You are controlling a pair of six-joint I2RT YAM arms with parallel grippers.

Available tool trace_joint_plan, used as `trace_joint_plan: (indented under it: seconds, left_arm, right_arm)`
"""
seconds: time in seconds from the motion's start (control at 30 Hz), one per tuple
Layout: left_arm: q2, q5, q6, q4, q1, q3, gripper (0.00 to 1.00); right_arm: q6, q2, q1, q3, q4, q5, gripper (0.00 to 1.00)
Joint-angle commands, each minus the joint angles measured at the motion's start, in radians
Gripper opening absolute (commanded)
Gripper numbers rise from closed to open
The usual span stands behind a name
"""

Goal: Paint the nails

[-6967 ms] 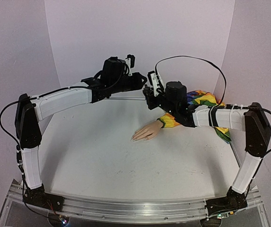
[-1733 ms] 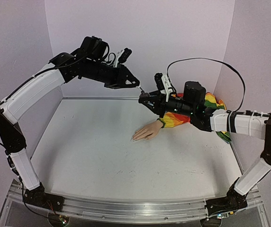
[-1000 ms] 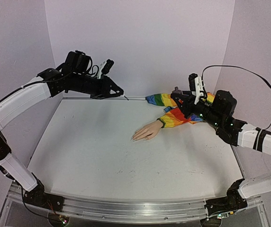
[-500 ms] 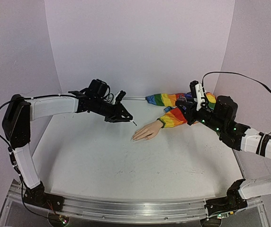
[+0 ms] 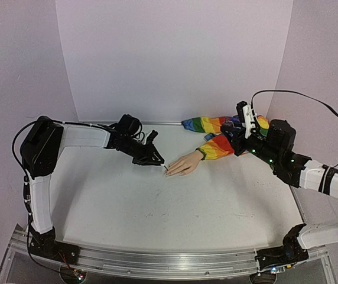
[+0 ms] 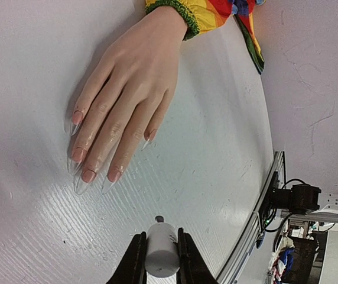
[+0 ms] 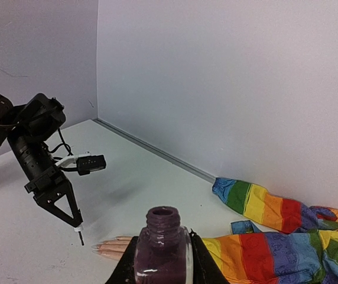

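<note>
The pale peach mannequin hand (image 5: 184, 163) lies palm down mid-table, its rainbow sleeve (image 5: 218, 146) trailing back right. Its nails (image 6: 78, 180) are long, pointed and pale; none looks dark in the left wrist view. My left gripper (image 5: 155, 160) is shut on a white brush cap (image 6: 161, 255), low over the table. The thin dark brush tip (image 7: 80, 238) sits just left of the fingertips (image 7: 111, 247) and I cannot tell if it touches them. My right gripper (image 5: 239, 138) is shut on an uncapped dark purple polish bottle (image 7: 162, 247), held upright above the sleeve (image 7: 287, 248).
Pale walls close in the table at the back and on both sides. More rainbow cloth (image 5: 211, 124) lies along the back wall. A metal rail (image 5: 175, 263) runs along the front edge, and the right arm (image 5: 317, 177) reaches over the table's right side.
My left arm has come down from high near the back wall to the table, bringing the brush tip to the hand's fingertips. My right arm has barely moved in the last half second.
</note>
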Motion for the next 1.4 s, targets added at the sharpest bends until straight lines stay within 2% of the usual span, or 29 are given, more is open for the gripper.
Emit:
trace_joint_plan:
  seconds: [0.0,1.37]
  left_arm:
    - [0.013,0.018,0.027,0.060,0.017,0.037,0.00]
    - [0.160,0.078,0.008,0.082,0.031,0.142,0.00]
  right_arm:
    - [-0.016,0.004,-0.009,0.013,0.064,0.007,0.00]
    - [-0.013,0.028,-0.034,0.012,0.076,-0.043,0.00]
